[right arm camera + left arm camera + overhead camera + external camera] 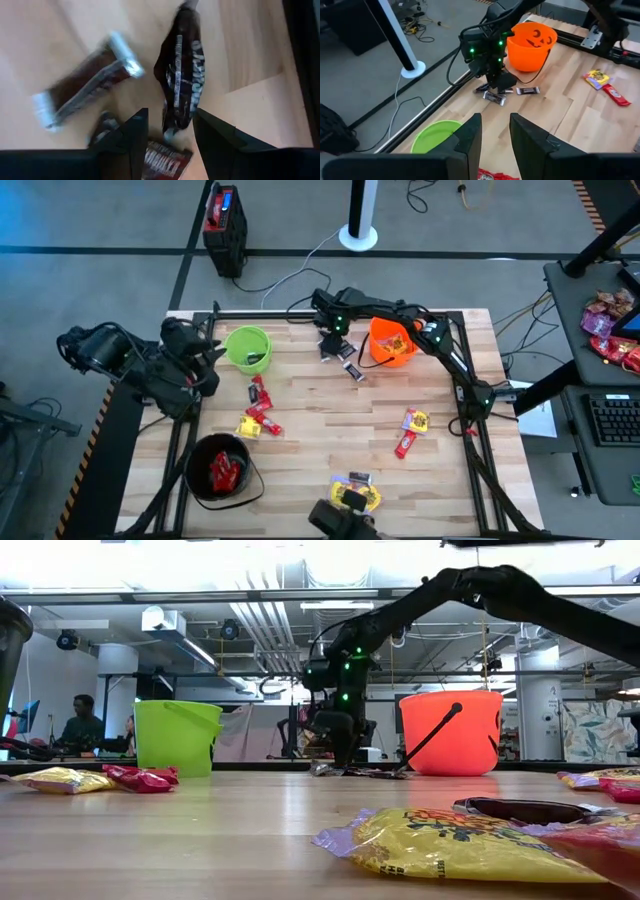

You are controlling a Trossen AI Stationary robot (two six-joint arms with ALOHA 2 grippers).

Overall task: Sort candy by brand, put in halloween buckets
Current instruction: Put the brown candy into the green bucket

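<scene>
My right gripper [170, 131] is open, reaching low over the table's far middle [336, 340] beside the orange pumpkin bucket [392, 343]. Its fingers stand on either side of one end of a dark-wrapped candy [182, 75] that lies flat on the wood. A second dark candy with silver ends [85, 90] and a third [162, 160] lie close by. My left gripper [495, 132] is open above the table's left side, next to the lime green bucket [248, 347]. The black bucket [196, 480] stands near the left front with red candy [226, 468] inside.
Red and yellow candies [257, 408] lie in the left middle, a yellow [416, 420] and a red one [405, 444] to the right, and yellow and dark ones [356, 488] at the near edge. A dark rail frames the table [470, 480]. People sit in the room behind.
</scene>
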